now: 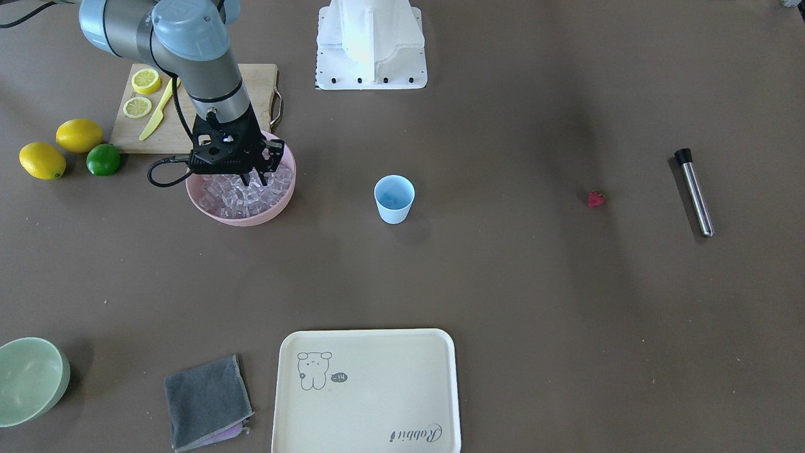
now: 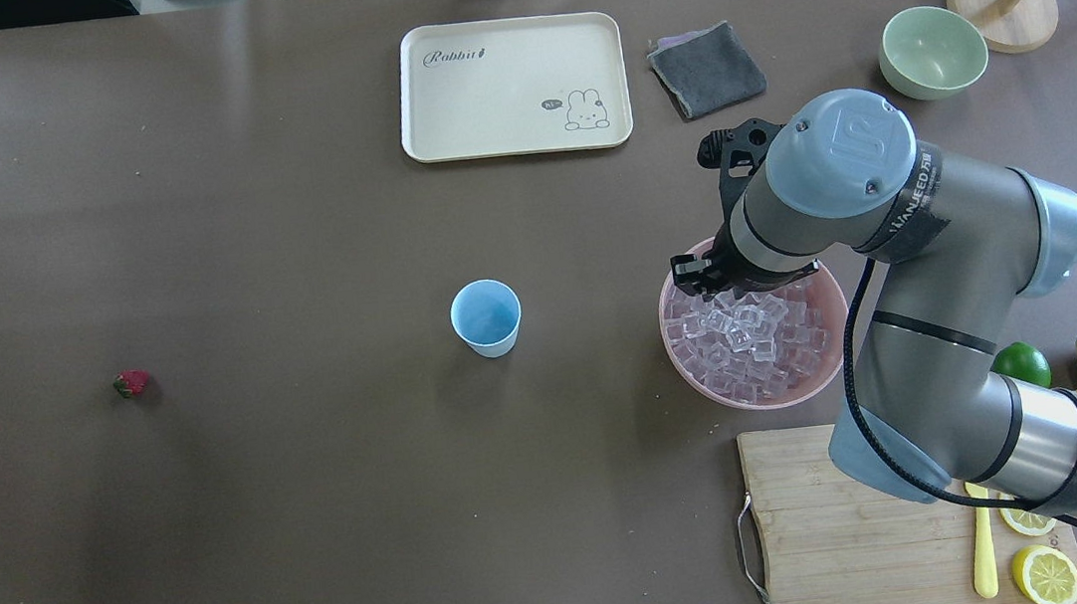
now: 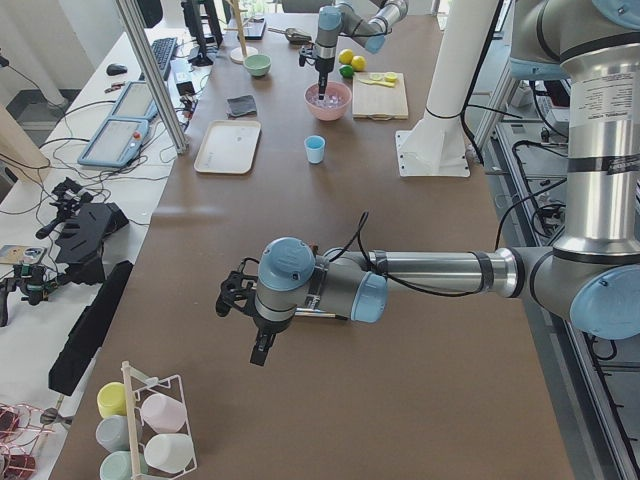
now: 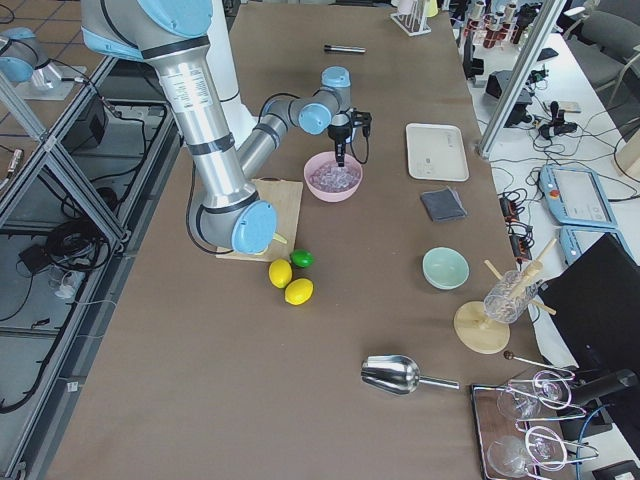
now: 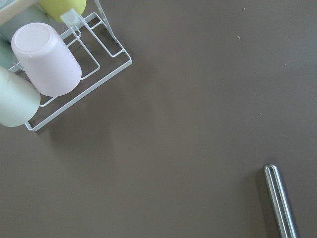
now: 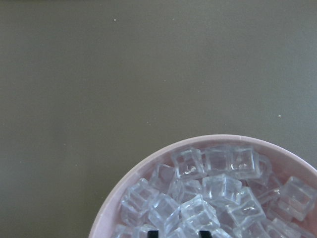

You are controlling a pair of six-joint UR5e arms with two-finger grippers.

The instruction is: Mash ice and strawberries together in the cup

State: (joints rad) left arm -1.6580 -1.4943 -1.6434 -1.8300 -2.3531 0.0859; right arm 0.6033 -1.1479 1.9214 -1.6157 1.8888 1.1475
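The ice (image 1: 242, 195) is sitting heaped in the pink bowl (image 1: 251, 220), with the right pincer (image 1: 254, 181) dipping into it, fingers apart. In the overhead view, the cup (image 1: 394, 198) is standing empty on the worktop (image 1: 503, 283) left of the bowl, and the strawberry (image 1: 596, 199) is lying farther left. On the far tray (image 1: 366, 390), the printing is reading "Rabbit". The left pincer (image 3: 232, 300) is hovering well apart; I cannot tell whether its fingers are apart or together.

This is a robot lab. A long brown table (image 3: 400, 400) fills the room. Big grey and blue metal robot arms (image 3: 420, 270) reach over the table from a white metal stand (image 1: 371, 44) bolted on it. Beside the table is a white desk (image 3: 60, 130) with flat blue-edged tablets (image 3: 115, 140). A tall silver metal post (image 3: 150, 70) rises at the table's edge.
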